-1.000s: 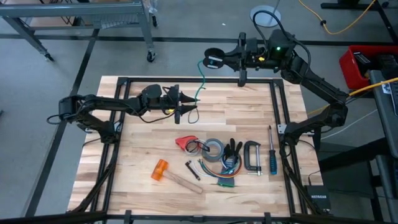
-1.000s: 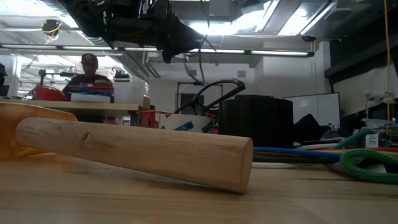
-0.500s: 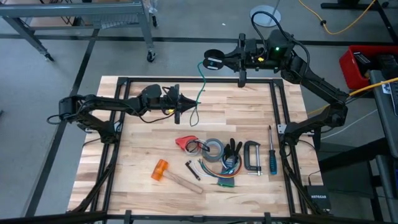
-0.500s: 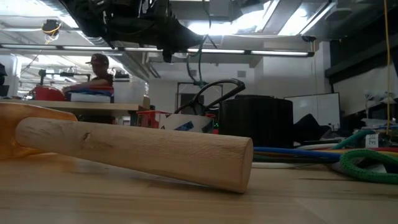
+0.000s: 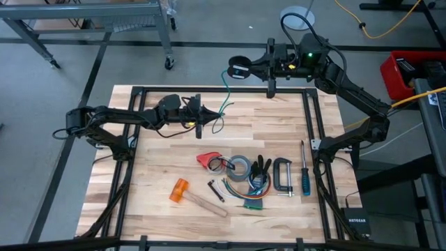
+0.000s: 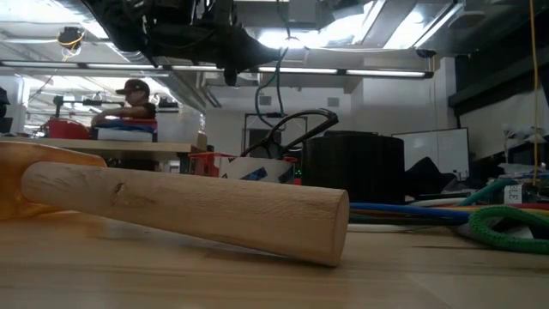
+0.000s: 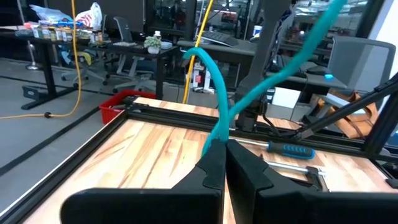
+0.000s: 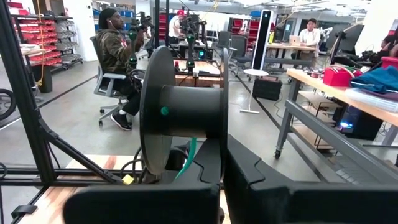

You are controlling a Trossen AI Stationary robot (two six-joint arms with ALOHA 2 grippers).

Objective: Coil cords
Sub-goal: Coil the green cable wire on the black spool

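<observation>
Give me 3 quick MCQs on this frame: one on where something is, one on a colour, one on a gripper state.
1. Where is the spool?
A. Held past the table's far edge
B. Beside the hammer
C. On the floor at left

2. What colour is the cord in the left gripper?
A. Yellow
B. Teal-green
C. Red

3. How is the left gripper?
A. Wide open above the cord
B. Shut on the cord
C. Shut on the screwdriver

Answers:
1 A: the high view shows the right gripper holding it beyond the frame.
2 B: the left wrist view shows teal-green.
3 B: the fingers meet around the cord.
</observation>
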